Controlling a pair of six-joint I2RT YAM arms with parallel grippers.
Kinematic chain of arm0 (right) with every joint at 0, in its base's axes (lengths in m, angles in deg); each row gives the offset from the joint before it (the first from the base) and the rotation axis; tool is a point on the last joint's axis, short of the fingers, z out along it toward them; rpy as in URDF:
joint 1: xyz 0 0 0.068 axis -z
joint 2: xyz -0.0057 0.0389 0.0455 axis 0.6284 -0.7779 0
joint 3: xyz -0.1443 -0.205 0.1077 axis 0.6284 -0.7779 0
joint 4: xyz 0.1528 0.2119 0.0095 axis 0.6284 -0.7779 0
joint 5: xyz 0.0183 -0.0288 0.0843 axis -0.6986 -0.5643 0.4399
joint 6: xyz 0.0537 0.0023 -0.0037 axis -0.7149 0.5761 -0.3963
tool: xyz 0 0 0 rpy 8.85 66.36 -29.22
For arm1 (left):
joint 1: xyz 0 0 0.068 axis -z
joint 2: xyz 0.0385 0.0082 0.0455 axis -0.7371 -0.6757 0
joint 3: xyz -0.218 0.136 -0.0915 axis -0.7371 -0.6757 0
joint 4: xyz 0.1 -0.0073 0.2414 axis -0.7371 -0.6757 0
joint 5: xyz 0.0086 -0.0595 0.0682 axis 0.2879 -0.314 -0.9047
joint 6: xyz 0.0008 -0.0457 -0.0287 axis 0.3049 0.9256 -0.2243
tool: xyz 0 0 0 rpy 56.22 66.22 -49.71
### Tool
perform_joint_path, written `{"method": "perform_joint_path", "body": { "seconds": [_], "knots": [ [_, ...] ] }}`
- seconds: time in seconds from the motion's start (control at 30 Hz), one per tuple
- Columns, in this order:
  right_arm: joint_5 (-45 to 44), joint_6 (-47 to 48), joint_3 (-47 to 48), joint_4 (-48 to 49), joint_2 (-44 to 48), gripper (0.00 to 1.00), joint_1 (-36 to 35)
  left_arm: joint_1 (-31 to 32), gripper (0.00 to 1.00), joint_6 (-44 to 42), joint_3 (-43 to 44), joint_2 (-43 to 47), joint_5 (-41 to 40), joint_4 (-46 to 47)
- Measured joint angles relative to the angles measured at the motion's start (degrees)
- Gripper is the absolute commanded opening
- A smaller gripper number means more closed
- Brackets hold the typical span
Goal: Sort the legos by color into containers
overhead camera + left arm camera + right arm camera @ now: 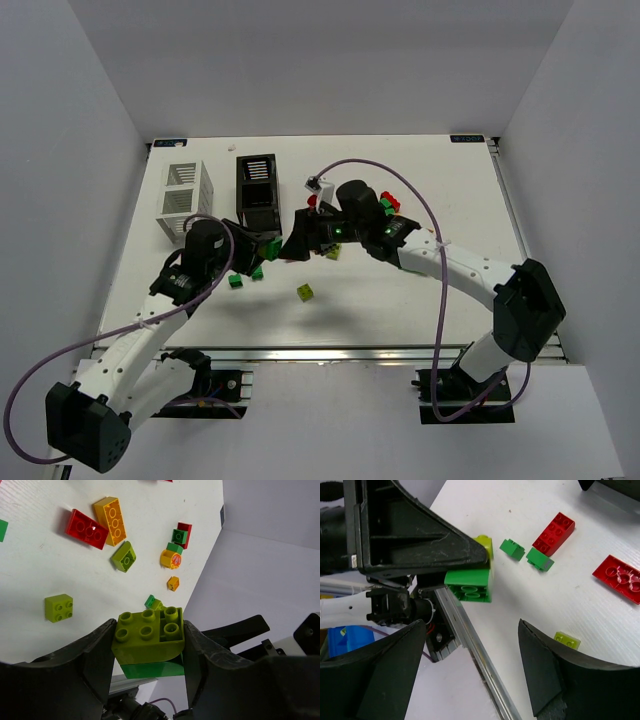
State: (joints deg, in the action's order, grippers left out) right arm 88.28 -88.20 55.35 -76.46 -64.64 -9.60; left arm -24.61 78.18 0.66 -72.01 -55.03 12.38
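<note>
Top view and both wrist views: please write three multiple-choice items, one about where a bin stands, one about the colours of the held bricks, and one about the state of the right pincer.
1. In the top view, the white bin stands:
A. left of the black bin
B. right of it
C. on top of it

2. The left pincer holds:
A. a red brick on an orange brick
B. a yellow-green brick stacked with a green brick
C. two red bricks

3. The right pincer is:
A. shut on a red brick
B. shut on a round piece
C. open, with nothing between its fingers

Answers: 1 A, it is the one further left in that view. 2 B, the left wrist view shows both colours between the fingers. 3 C, the right wrist view shows a wide gap with nothing in it.
</note>
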Motion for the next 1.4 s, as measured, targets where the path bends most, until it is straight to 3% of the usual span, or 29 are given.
{"method": "perform_joint_path", "body": {
  "seconds": [0.57,1.17,1.27,1.4],
  "knots": [
    [-4.9,1.8,3.4,1.3,-5.5,0.74,-2.2,0.1,0.00,2.8,-1.4,1.0,0.1,2.2],
    [-4.8,2.6,5.7,3.7,-8.1,0.62,-2.5,0.1,0.00,3.7,-2.9,1.8,-0.2,2.6],
    [-4.4,2.5,5.7,4.1,-8.1,0.51,-2.5,0.2,0.00,3.8,-2.9,1.8,-0.2,2.7],
    [-3.5,3.0,5.7,4.7,-8.2,0.26,-2.6,0.1,0.00,3.8,-2.9,1.8,-0.4,2.4]
  ]
}}
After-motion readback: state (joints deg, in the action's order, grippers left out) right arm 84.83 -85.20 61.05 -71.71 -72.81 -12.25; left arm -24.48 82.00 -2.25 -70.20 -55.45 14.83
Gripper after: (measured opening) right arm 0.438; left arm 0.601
